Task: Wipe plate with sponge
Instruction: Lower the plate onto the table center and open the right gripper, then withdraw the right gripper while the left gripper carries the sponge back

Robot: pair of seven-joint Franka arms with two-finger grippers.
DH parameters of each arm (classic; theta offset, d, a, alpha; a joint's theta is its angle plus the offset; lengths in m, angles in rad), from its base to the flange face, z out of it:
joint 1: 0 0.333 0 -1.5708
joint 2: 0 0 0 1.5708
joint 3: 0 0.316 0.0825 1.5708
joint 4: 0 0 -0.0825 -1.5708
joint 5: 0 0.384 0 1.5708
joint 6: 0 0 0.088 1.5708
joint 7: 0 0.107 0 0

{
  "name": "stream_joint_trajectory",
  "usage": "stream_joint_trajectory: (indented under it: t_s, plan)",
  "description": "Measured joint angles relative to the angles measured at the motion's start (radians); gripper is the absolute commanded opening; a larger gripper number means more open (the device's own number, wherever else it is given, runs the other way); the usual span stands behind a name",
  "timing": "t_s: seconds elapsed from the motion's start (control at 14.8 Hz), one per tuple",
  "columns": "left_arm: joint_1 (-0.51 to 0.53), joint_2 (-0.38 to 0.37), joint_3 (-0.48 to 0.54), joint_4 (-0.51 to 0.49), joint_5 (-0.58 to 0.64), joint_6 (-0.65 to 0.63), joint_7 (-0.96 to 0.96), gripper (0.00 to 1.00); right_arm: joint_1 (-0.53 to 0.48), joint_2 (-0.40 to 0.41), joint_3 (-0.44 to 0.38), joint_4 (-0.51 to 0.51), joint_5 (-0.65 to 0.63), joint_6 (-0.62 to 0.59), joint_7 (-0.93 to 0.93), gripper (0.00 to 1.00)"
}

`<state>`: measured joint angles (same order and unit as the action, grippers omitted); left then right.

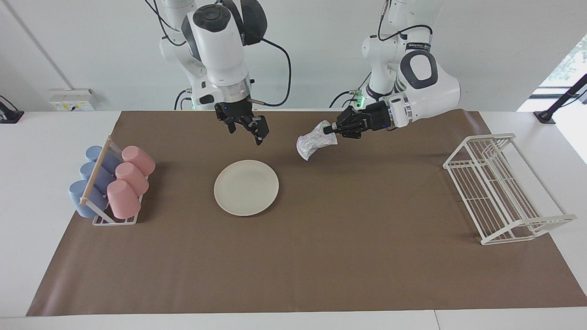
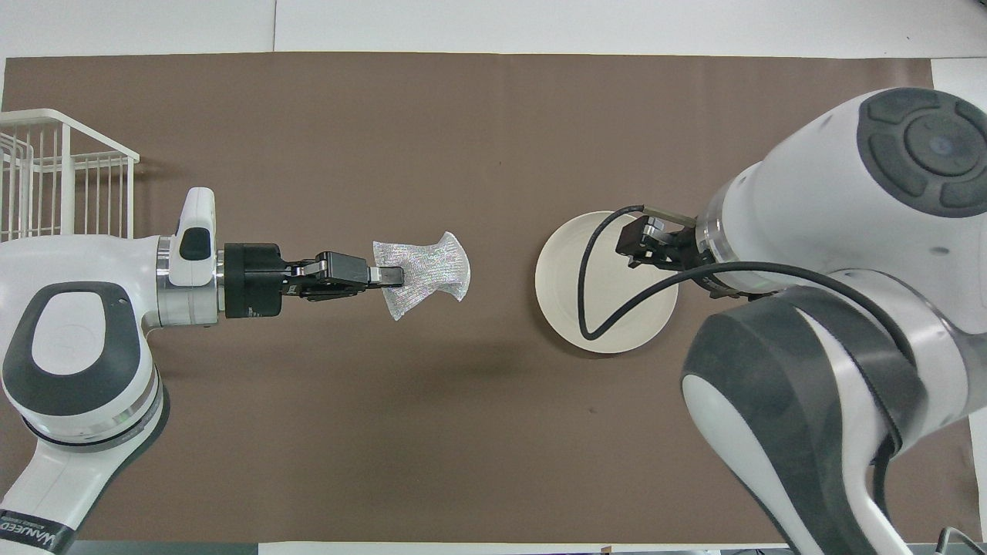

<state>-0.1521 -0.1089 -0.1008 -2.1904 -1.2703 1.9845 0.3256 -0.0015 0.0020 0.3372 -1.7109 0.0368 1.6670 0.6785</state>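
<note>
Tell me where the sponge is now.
The sponge hangs from the left hand, shut on it, above the brown mat beside the plate, toward the left arm's end.

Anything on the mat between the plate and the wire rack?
Nothing: facing view shows bare brown mat between plate and wire rack; the held sponge hangs above it.
</note>
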Motion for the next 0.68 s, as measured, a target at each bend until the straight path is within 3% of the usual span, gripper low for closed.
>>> stream_joint_trajectory:
  t_s: [0.2, 0.41, 0.68]
  plan:
    - [0.026, -0.007, 0.001, 0.000, 0.058, 0.000, -0.023, 0.00, -0.067, -0.004, -0.001, -0.007, 0.000, -0.053, -0.226, 1.00]
    - [0.051, -0.015, 0.002, 0.019, 0.199, 0.001, -0.078, 0.00, -0.134, -0.004, -0.003, -0.011, 0.000, -0.056, -0.405, 1.00]
    - [0.080, -0.018, 0.002, 0.050, 0.420, 0.001, -0.158, 0.00, -0.150, -0.006, -0.003, -0.011, 0.000, -0.059, -0.438, 1.00]
